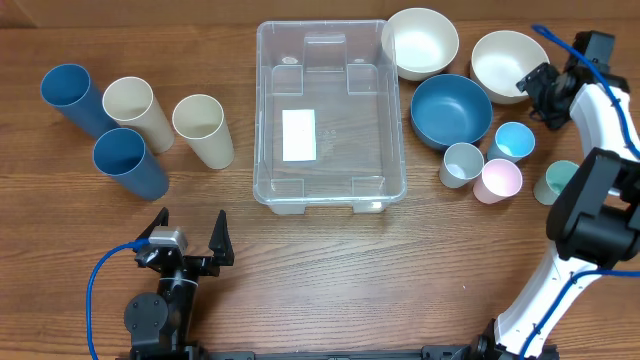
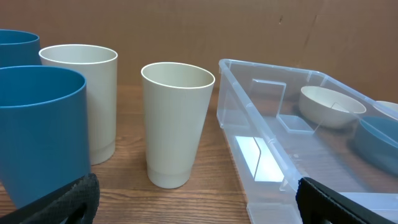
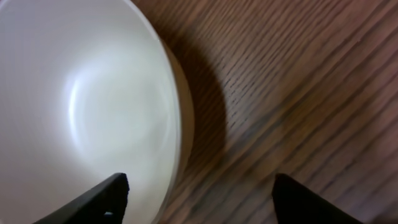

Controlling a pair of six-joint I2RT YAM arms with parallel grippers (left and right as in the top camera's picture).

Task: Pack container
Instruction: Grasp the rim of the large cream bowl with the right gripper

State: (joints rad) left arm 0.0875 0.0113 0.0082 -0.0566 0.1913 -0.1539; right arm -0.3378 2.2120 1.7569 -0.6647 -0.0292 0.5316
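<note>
The clear plastic container (image 1: 330, 115) sits at the table's middle, empty, with a white label (image 1: 299, 135) on its floor; it also shows in the left wrist view (image 2: 273, 130). My left gripper (image 1: 188, 243) is open near the front edge, below the tall cups, holding nothing. My right gripper (image 1: 537, 88) is open above the right rim of the far-right white bowl (image 1: 507, 64). In the right wrist view (image 3: 199, 199) one finger is over that bowl (image 3: 81, 112) and the other is over bare table.
Tall cups stand at left: two blue (image 1: 70, 97) (image 1: 128, 162) and two cream (image 1: 135, 110) (image 1: 203, 129). Right of the container are a second white bowl (image 1: 420, 42), a blue bowl (image 1: 451, 110) and several small cups (image 1: 497, 180).
</note>
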